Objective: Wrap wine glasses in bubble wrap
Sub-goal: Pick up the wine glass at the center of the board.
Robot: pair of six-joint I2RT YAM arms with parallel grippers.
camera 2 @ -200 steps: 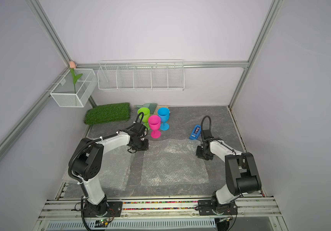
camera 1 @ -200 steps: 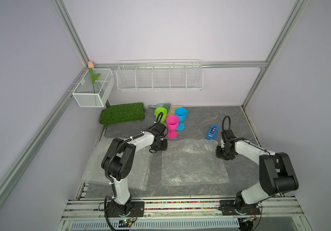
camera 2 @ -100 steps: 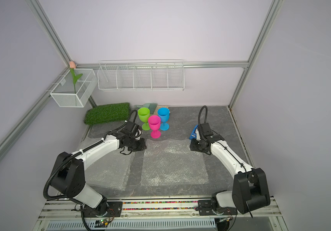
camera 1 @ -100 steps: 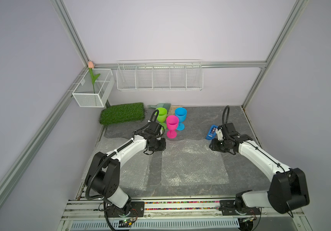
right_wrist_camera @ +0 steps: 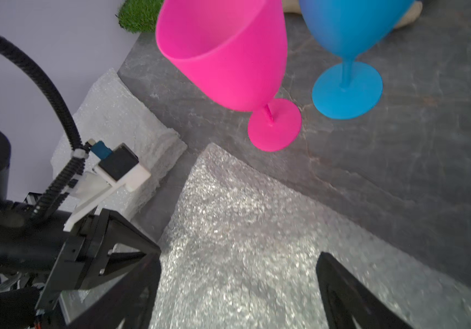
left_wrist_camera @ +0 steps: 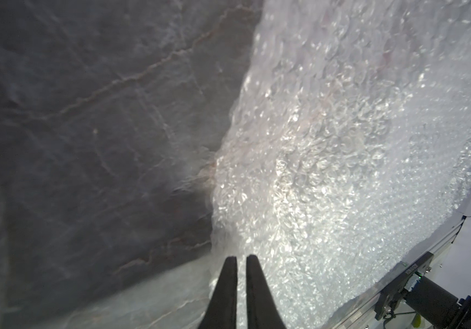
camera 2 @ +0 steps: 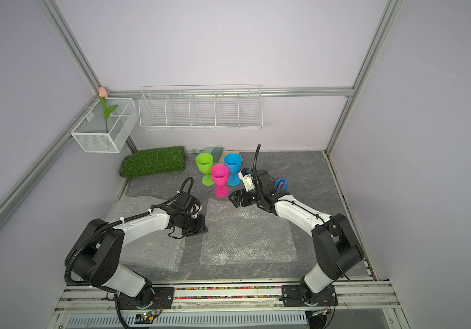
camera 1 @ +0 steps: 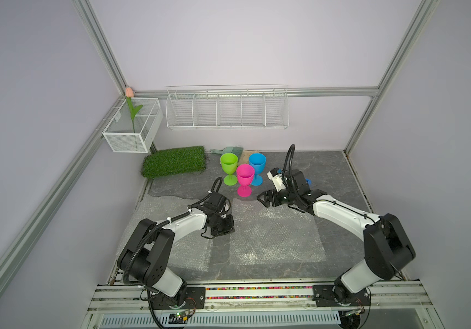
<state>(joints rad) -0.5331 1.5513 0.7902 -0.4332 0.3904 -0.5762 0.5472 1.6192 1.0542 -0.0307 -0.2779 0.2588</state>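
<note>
Black fingers of the left gripper (left_wrist_camera: 241,258) stand almost together, a slit between them, at the edge of the middle bubble wrap sheet (left_wrist_camera: 328,142). Whether they pinch it is hard to make out. The right gripper (right_wrist_camera: 238,273) gapes wide over that sheet, near the pink goblet (right_wrist_camera: 228,57). Beside the pink goblet, the blue goblet (right_wrist_camera: 348,88) is cut off at its bowl. The lime green goblet (camera 1: 229,163) shows in both top views.

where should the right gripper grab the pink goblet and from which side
Take the pink goblet by its thin stem, just under the bowl, coming in level from the near right, where the open right gripper sits. It stands upright, and the green goblet and blue goblet crowd it from behind, leaving that side free. The bowl may be too wide for the jaws.
</note>
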